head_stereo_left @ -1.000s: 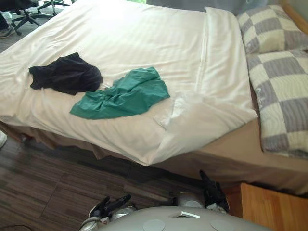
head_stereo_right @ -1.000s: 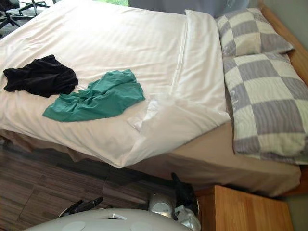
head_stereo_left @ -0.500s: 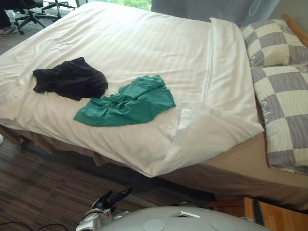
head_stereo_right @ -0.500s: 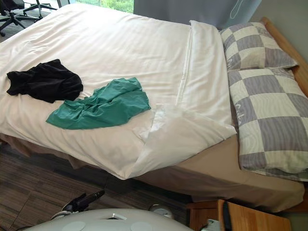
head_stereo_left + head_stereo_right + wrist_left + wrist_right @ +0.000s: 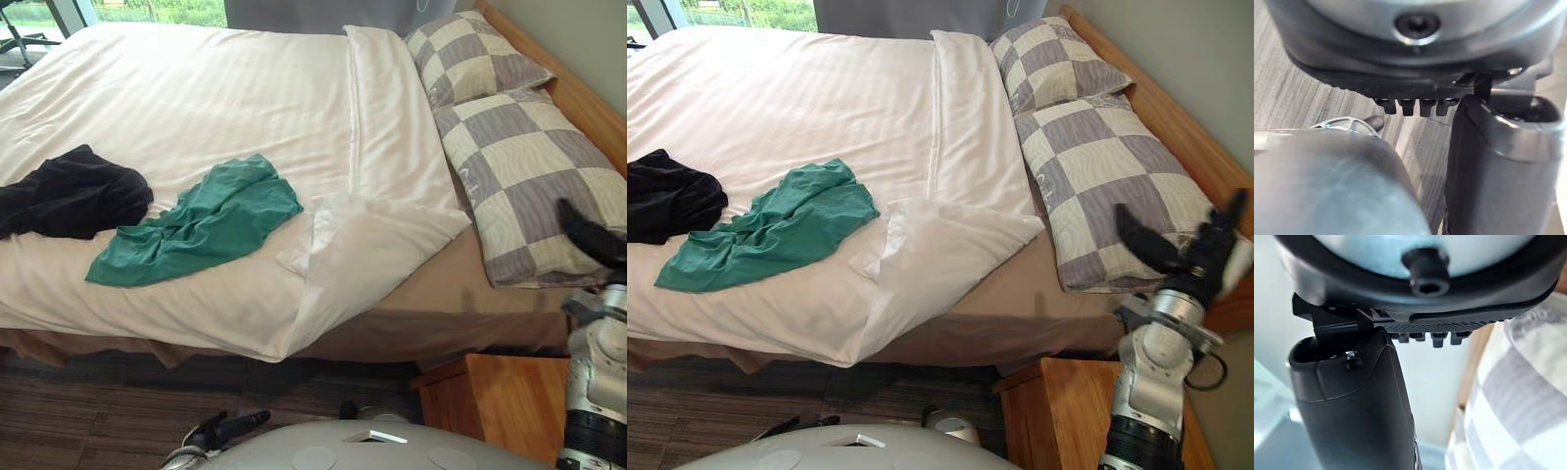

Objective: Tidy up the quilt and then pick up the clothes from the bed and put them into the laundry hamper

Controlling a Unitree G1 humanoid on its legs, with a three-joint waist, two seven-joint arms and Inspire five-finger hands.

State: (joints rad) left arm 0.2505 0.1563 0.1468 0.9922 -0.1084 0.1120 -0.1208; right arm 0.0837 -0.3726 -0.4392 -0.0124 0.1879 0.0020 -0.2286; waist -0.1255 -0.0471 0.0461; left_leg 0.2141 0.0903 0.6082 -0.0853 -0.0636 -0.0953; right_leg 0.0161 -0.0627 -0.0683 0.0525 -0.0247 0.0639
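A white quilt (image 5: 196,98) covers the bed, and its near corner (image 5: 362,230) is folded back, baring tan sheet by the pillows. A green garment (image 5: 196,220) lies crumpled on the quilt. A black garment (image 5: 69,191) lies just left of it. My right hand (image 5: 1200,250) is raised at the right, open with fingers spread, in front of the nearer checked pillow (image 5: 1107,166) and touching nothing. My left hand (image 5: 223,429) hangs low over the floor beside me, fingers straight and empty.
A second checked pillow (image 5: 1053,59) lies further back against the wooden headboard (image 5: 1161,108). A wooden nightstand (image 5: 495,401) stands at the bed's near right corner, under my right arm. Dark wood floor (image 5: 88,411) runs along the bed's near side.
The camera has swung toward the pillows, shifting the whole scene. My right hand has risen from beside my body to pillow height. The clothes and quilt lie as before.
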